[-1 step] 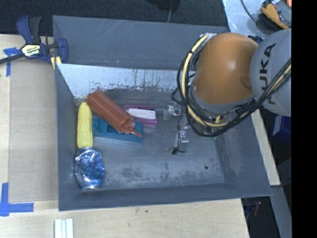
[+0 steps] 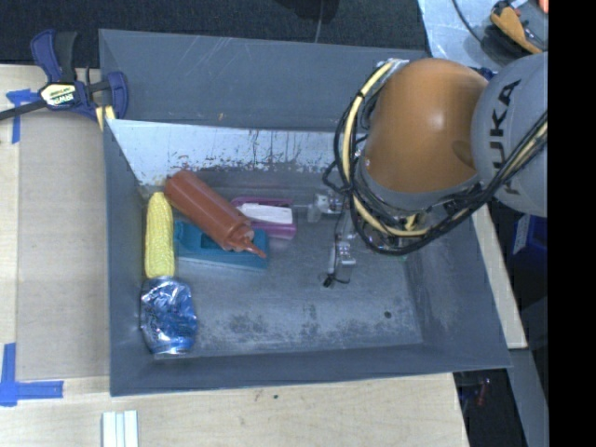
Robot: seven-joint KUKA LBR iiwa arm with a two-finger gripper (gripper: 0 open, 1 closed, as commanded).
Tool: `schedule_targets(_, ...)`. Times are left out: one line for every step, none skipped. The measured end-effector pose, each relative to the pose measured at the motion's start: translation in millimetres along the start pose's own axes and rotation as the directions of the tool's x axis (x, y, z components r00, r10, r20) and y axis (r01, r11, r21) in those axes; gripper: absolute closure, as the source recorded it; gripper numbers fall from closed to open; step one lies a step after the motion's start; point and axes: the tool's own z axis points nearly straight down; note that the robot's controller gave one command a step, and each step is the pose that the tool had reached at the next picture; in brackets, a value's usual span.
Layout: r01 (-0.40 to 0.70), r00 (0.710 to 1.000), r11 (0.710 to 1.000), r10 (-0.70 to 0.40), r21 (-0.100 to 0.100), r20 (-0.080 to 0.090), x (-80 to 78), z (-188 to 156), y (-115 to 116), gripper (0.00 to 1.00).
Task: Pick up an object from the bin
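Pick not done yet, by my read. Gripper [image 2: 335,266] hangs low over bare floor, mid bin [image 2: 307,343], w/ no item seen in it. Open or closed: can't tell from here.

All items lie left of it, on the floor:
- pink box [image 2: 267,218], nearest, just left and slightly far
- brown squeeze bottle [image 2: 207,209], lying across blue flat pack [image 2: 216,250]
- yellow corn cob [image 2: 159,236], by left wall
- crumpled blue foil bag [image 2: 169,317], near-left corner

Left to do: get over an item, grasp, lift clear.
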Motion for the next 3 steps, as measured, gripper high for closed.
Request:
schedule_targets(0.207, 0.978, 0.978, -0.207, 0.001, 0.009, -55.0, 141, 79, 0.00)
schedule_targets(0.043, 0.999, 0.999, -0.043, 0.001, 0.011, -62.5, 59, 75, 0.00)
schedule_targets(0.280, 0.960, 0.960, -0.280, 0.003, 0.006, -55.1, 118, 128, 0.00)
